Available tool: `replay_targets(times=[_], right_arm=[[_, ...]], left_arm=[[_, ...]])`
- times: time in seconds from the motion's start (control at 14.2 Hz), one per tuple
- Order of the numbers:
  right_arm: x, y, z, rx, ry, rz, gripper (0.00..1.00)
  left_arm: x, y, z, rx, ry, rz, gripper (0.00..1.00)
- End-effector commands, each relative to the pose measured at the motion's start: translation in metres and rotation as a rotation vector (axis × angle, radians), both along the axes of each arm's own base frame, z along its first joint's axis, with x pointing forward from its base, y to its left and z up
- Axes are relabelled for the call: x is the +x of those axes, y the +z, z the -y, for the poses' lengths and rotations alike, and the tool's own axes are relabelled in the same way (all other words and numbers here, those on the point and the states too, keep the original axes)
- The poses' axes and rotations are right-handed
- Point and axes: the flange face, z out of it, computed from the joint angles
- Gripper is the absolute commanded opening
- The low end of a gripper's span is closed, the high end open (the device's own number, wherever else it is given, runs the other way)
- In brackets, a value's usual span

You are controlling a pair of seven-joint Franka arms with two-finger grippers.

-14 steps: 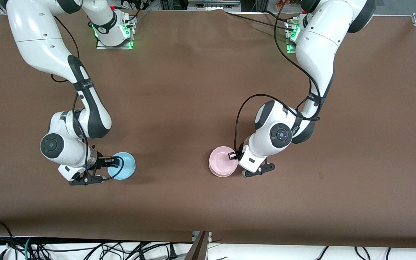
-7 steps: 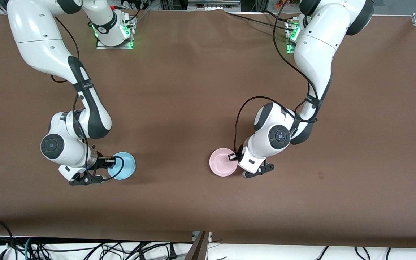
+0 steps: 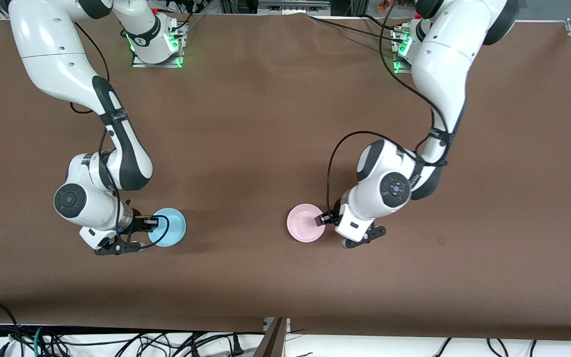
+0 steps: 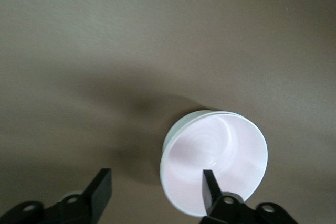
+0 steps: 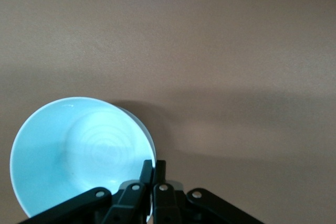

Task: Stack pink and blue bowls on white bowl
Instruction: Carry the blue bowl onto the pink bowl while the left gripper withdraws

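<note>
Gripping blue bowl (image 3: 169, 227): right gripper (image 3: 152, 223); left gripper (image 3: 323, 219) open beside pink bowl (image 3: 304, 223).

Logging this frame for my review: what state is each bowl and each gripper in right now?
pink bowl: upright, nested in a paler bowl whose rim shows under it, released.
blue bowl: upright, its rim pinched, near the right arm's end of the table.
left gripper: open, raised above the pink bowl's rim.
right gripper: shut on the blue bowl's rim.
</note>
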Motion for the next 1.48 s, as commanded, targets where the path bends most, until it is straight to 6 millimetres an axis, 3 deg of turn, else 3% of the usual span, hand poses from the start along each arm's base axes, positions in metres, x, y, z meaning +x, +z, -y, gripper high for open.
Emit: replay_targets(times=[0.0, 0.21, 0.35, 0.42, 0.57, 0.78, 0.99, 1.2, 1.41], right_arm=[[-0.002, 0.014, -0.014, 0.021, 0.026, -0.031, 0.0], [0.001, 0.056, -0.054, 0.1, -0.011, -0.035, 0.0], [-0.001, 0.07, -0.087, 0.174, -0.048, -0.039, 0.0], [-0.005, 0.075, -0.107, 0.18, -0.085, -0.048, 0.0], [-0.016, 0.084, -0.161, 0.183, -0.153, -0.052, 0.0], [-0.034, 0.096, -0.244, 0.21, -0.297, -0.051, 0.0], [-0.061, 0.084, -0.327, 0.211, -0.391, -0.024, 0.0], [-0.074, 0.069, -0.369, 0.202, -0.435, 0.001, 0.0], [-0.072, 0.062, -0.383, 0.263, -0.473, 0.058, 0.0]], left_arm=[[0.009, 0.061, -0.068, 0.037, -0.002, -0.019, 1.0], [0.015, 0.113, -0.172, 0.079, -0.153, -0.014, 1.0], [0.007, 0.152, -0.231, 0.085, -0.242, -0.012, 1.0], [0.0, 0.171, -0.255, 0.084, -0.257, -0.022, 1.0], [-0.02, 0.213, -0.283, 0.175, -0.27, -0.039, 1.0], [-0.048, 0.263, -0.302, 0.214, -0.271, -0.044, 1.0], [-0.066, 0.295, -0.316, 0.215, -0.252, -0.039, 1.0], [-0.079, 0.312, -0.306, 0.209, -0.278, -0.044, 1.0], [-0.083, 0.312, -0.285, 0.237, -0.328, -0.058, 1.0]])
